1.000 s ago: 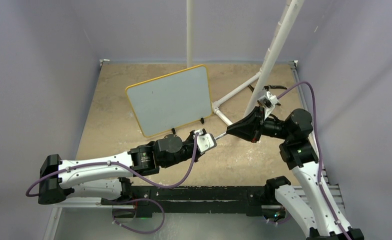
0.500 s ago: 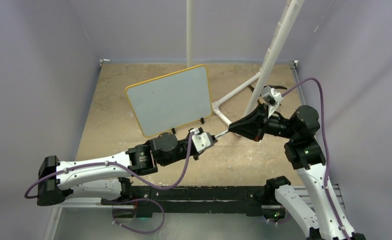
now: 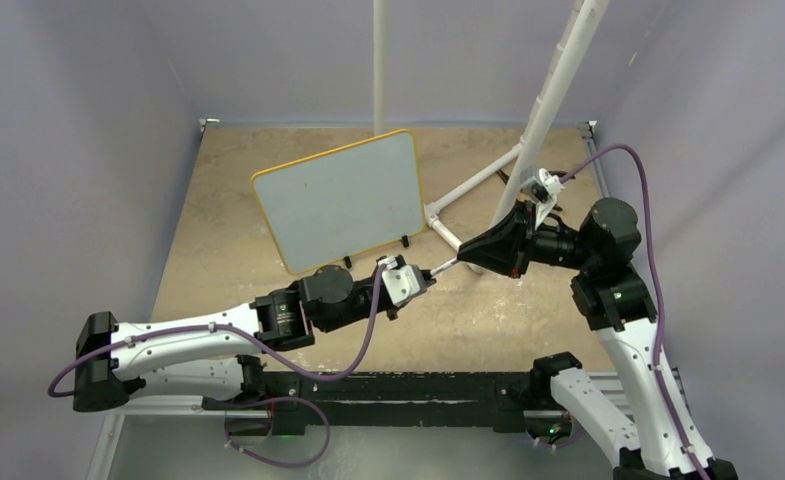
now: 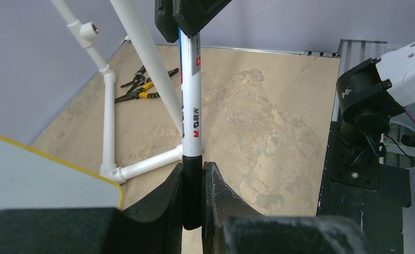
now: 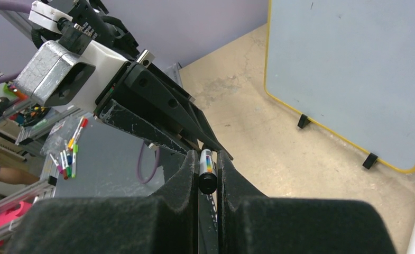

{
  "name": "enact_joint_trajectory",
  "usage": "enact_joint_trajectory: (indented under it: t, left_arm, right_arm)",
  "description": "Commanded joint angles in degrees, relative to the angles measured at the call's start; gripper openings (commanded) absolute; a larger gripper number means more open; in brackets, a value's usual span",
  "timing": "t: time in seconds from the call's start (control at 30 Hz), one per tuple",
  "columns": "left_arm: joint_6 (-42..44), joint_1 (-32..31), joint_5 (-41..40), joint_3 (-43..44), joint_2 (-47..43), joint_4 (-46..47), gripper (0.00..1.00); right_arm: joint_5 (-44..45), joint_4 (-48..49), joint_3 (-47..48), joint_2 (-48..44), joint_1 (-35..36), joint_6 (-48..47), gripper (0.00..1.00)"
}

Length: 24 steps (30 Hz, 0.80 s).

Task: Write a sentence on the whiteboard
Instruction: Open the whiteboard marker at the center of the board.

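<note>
the white-barrelled marker pen with a black cap is held at both ends, bridging the two arms above the tan stone-patterned bench. the left end effector is closed tight on the black cap end. the right end effector is clamped round the white barrel further along. this two-ended hold is judged to serve uncapping: the cap is fixed by one arm and the barrel is to be drawn away along its axis by the other. no gap between cap and barrel can be made out, so the cap is taken as not yet off.

the pale grey-white rectangular whiteboard with a thin yellow-orange frame is propped on small black feet near the left end effector, apart from it, with its face presented to the arms. the face is blank, so writing is not begun.

a white plastic pipe frame rises beside the right arm. yellow-handled pliers lie near its base, well apart from the pen.
</note>
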Motion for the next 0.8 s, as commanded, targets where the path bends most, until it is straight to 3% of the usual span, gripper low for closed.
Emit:
enact_joint_trajectory:
  t: [0.0, 0.5, 0.67, 0.77]
  left_arm:
    - [0.17, -1.36, -4.53, -5.02, 0.59, -23.29, 0.0]
    - [-0.16, -4.36, -13.22, -7.03, -0.32, -23.58, 0.0]
    - [-1.36, -1.19, -11.85, -5.84, -1.24, -23.29, 0.0]
    - [-3.08, 1.34, -10.52, -4.4, -0.91, -22.1, 0.0]
  right_arm:
    - [4.61, 10.29, 8.69, -0.37, -1.83, -1.21, 0.0]
    - [5.5, 9.57, 13.31, 4.01, -1.95, -4.01, 0.0]
    - [4.2, 10.05, 12.94, 3.29, -1.94, -4.01, 0.0]
    - [9.35, 8.77, 12.46, 1.55, -1.94, -5.16, 0.0]
